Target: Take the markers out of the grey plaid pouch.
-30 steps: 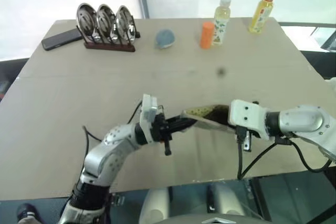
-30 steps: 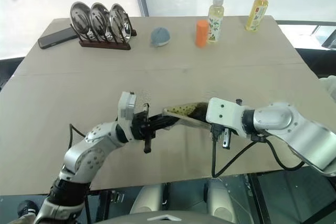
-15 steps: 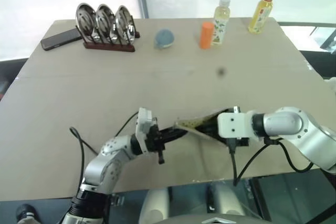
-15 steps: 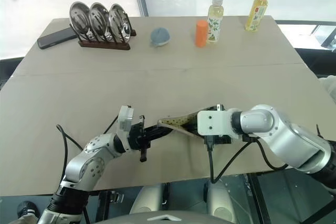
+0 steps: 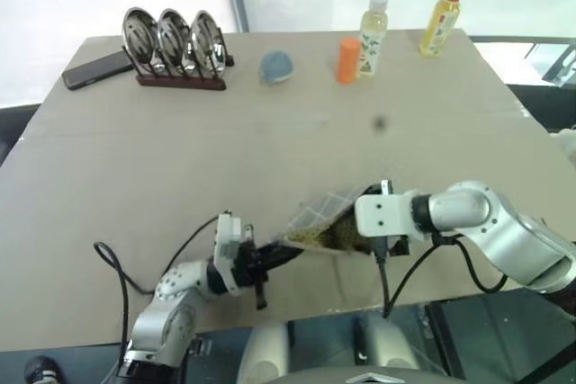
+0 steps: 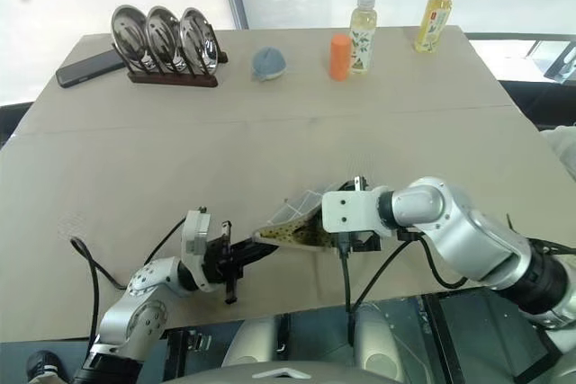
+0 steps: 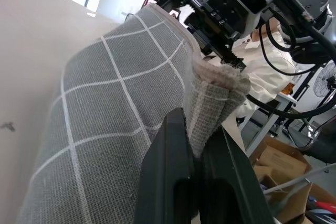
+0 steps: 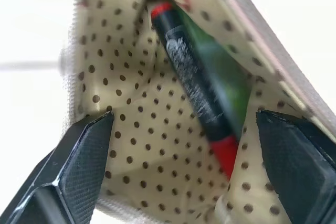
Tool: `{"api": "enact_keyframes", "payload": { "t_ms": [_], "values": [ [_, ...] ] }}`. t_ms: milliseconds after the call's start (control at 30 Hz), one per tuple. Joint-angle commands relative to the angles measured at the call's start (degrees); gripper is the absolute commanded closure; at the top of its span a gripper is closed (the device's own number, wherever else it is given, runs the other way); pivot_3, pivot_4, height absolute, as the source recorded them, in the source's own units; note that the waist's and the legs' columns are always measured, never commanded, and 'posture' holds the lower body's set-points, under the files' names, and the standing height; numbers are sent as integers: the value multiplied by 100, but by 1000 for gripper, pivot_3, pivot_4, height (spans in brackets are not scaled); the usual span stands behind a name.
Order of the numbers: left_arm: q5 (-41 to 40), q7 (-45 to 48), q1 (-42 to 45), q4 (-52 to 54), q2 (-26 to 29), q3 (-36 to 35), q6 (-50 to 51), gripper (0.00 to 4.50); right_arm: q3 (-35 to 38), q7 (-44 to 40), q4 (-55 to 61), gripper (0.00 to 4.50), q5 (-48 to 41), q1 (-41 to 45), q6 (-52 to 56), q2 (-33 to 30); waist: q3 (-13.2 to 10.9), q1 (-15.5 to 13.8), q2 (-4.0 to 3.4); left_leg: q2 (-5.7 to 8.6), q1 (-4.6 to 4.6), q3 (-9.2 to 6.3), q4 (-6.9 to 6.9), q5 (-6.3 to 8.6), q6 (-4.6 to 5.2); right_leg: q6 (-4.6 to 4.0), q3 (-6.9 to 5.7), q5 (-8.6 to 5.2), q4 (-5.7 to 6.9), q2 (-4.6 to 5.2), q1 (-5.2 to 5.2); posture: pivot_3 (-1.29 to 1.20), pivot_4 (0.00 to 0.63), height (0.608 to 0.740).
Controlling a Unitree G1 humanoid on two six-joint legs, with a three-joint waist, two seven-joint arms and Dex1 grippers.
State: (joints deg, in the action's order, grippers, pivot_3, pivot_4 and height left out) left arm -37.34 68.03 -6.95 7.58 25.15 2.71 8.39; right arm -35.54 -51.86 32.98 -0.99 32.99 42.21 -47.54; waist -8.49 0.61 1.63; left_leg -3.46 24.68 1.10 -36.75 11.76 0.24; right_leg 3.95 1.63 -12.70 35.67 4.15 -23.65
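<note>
The grey plaid pouch [image 5: 317, 215] hangs low over the near part of the table, held between my two hands. My left gripper [image 7: 195, 132] is shut on the pouch's folded edge [image 7: 210, 90]. My right gripper [image 8: 184, 119] stands open inside the pouch mouth, its fingers [image 8: 79, 166] spread wide against the yellowish dotted lining [image 8: 136, 129]. Two markers lie inside between the fingers: a black one with red ends [image 8: 191, 90] and a green one [image 8: 226, 80] behind it. Neither finger touches them.
At the far edge of the table [image 5: 135, 168] stand a rack of metal dishes [image 5: 171, 38], a phone [image 5: 94, 67], a blue-grey ball [image 5: 275, 65], an orange cylinder [image 5: 347, 59] and two bottles [image 5: 373, 22] [image 5: 441, 13]. Something white [image 7: 262, 72] and cloth-like is at the table's right edge.
Both hands have sunk toward the table's near edge with the pouch between them. The pouch now tilts so its grey grid side faces up.
</note>
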Motion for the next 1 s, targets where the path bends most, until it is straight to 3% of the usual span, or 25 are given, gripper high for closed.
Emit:
{"api": "enact_keyframes", "payload": {
  "t_ms": [33,167,367,567,633,733,1000],
  "values": [
    [79,251,670,-915,-103,-79,-47,4500,-97,145,-300,831,396,48,-100,203,3,-49,-6,1,0,-2,-1,0,0,0,-4,0,2,0,1,0,150,740],
    [178,536,1088,-1560,-169,-124,-178,4500,16,336,-537,831,572,-121,-318,567,23,-71,-30,3,-7,-6,-5,-1,0,-1,-6,1,10,-2,4,0,150,740],
    [35,927,1226,-1586,-32,-218,174,4500,489,736,-723,831,561,-239,-199,1120,35,-54,-46,5,-10,-9,1,-1,1,-2,-3,1,13,-7,7,0,150,740],
    [-177,1210,1488,-1287,313,-358,731,4500,1301,233,135,831,-77,-250,583,784,27,-44,-38,5,-4,-10,-2,-1,1,-2,-3,1,14,-5,5,0,150,740],
    [13,1077,1756,-1341,234,-473,275,4500,1527,146,345,831,-97,-217,582,452,28,-38,-32,5,5,-12,-2,-1,1,-2,-3,1,10,-5,3,0,150,740],
    [615,999,2422,-2067,-18,-634,-1233,4500,1810,262,302,831,-134,-165,825,279,13,-105,-24,8,7,-12,-2,-1,1,-2,-6,1,4,-2,1,0,150,740],
    [1143,1103,3886,-3061,-338,-650,-2871,4500,2132,769,-363,831,-440,-12,764,1126,10,-132,-12,9,18,-11,-4,-1,1,-1,-4,3,1,-5,4,0,150,740]
  ]
}}
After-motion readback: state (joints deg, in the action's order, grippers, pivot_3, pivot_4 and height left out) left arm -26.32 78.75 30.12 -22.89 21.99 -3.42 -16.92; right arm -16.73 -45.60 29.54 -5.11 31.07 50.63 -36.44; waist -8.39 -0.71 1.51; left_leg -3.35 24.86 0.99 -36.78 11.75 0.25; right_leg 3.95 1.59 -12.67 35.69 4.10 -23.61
